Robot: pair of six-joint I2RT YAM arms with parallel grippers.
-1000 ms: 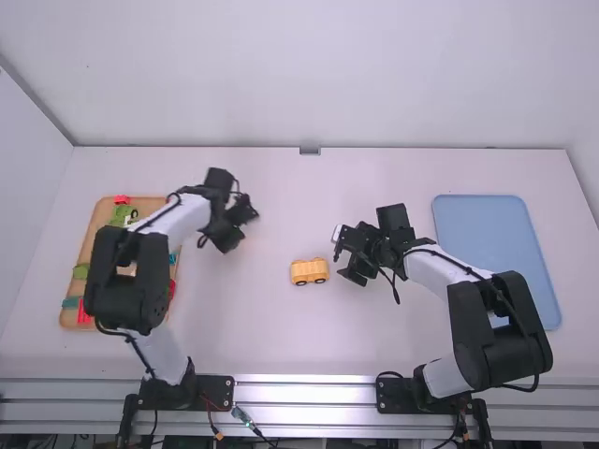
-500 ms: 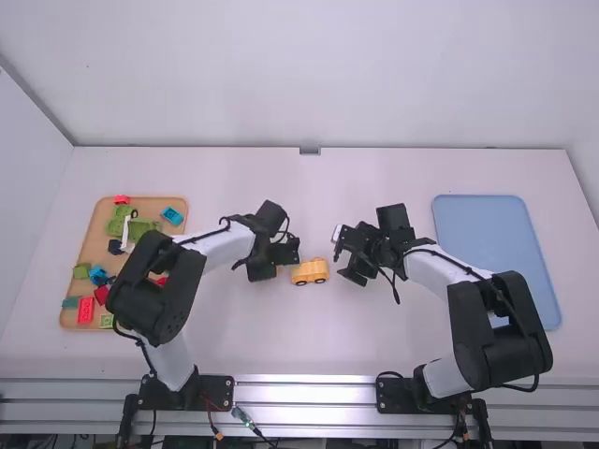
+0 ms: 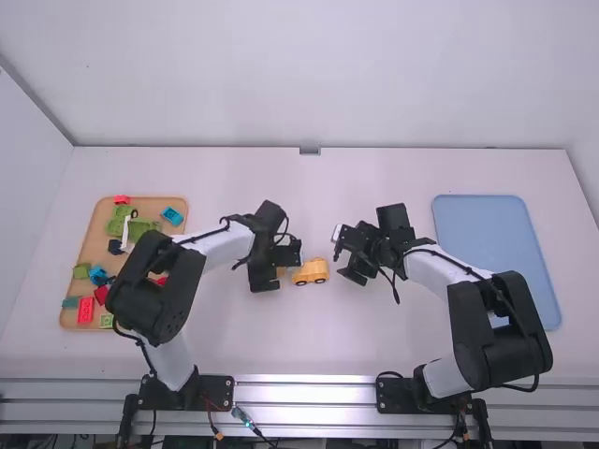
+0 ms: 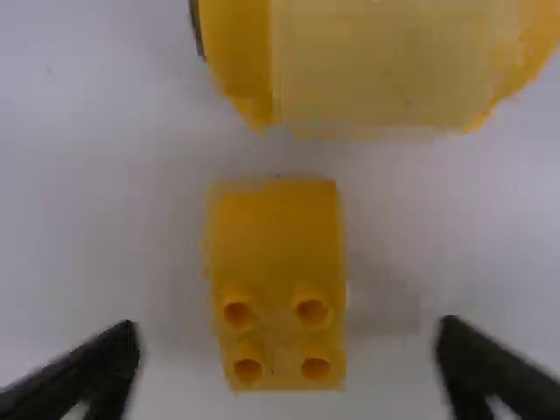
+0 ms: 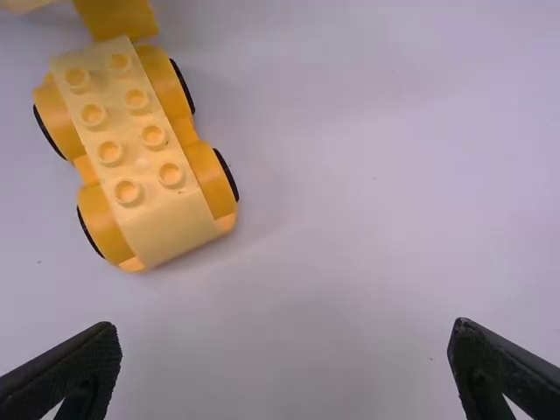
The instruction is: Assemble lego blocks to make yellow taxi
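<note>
Left jaws: wide apart, and we see the small yellow block [image 4: 276,236] between them, touching neither side.
Right jaws: spread wide, near the other end of the yellow car base.
Yellow car base [image 3: 311,272]: we find it on the table [image 3: 234,346], between both arms, studs up.
Small yellow block: on the table, just beside the base.
Wooden tray [image 3: 94,241]: at our left, holding mixed red, green and blue pieces.
Blue tray [image 3: 487,224]: at our right.

A robotics lab: arms [image 3: 154,295] mounted on metal rails [image 3: 304,394].
</note>
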